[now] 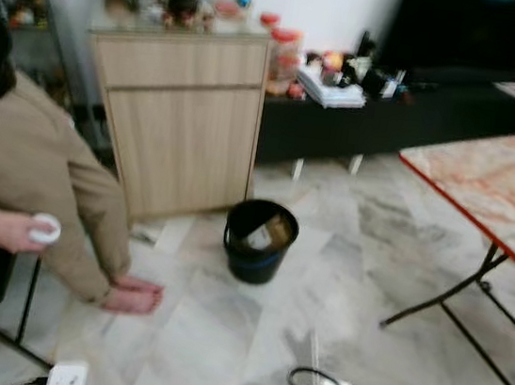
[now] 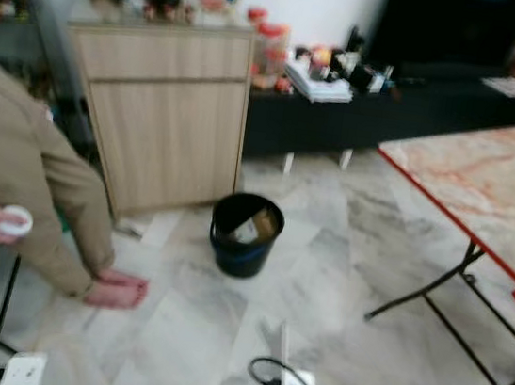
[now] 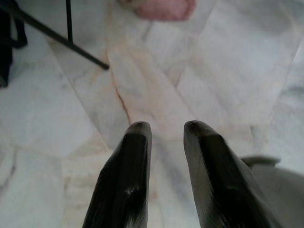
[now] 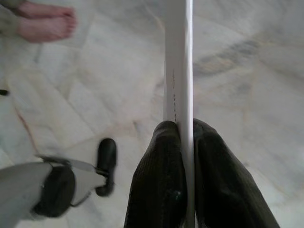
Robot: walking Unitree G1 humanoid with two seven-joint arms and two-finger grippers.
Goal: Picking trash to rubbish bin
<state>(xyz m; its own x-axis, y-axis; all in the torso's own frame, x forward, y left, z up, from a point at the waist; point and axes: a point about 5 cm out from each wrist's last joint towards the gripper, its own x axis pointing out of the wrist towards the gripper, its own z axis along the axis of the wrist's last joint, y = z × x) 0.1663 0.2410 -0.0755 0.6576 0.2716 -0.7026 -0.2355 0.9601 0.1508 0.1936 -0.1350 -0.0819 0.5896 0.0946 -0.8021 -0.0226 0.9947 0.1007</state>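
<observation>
bin: scraps inside | right gripper: grips white strip

Even soft indoor light, head views motion-blurred, wrist views softly focused

Bin between cabinet and table

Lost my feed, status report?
Right gripper shut on flat white piece. Left gripper open, empty. Bin ahead; person's feet left of path.
</observation>
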